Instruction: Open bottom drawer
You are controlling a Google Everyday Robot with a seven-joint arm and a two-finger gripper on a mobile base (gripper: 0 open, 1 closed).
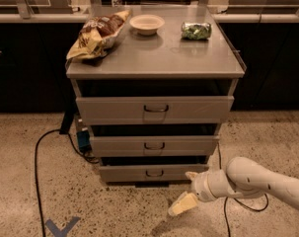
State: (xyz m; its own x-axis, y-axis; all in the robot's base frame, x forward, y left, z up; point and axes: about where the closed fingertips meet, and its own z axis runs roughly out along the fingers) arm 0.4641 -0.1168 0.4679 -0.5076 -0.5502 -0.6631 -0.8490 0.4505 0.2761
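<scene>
The bottom drawer [124,174] is the slimmest of three grey fronts in the metal cabinet, low near the floor, with a small dark loop handle [154,173]. Its front sits about flush with the drawers above it. My gripper [187,190] hovers just above the floor, to the right of and slightly below that handle, on the end of a white arm [257,179] that comes in from the right. It is open: one pale finger [182,204] points down-left and the other [191,176] lies near the drawer's lower right corner. Nothing is held.
On the cabinet top [159,58] lie a chip bag [97,33], a white bowl [146,23] and a green can [196,30]. A black cable [38,152] loops over the speckled floor at the left, near a blue floor mark [60,227]. Dark counters stand behind.
</scene>
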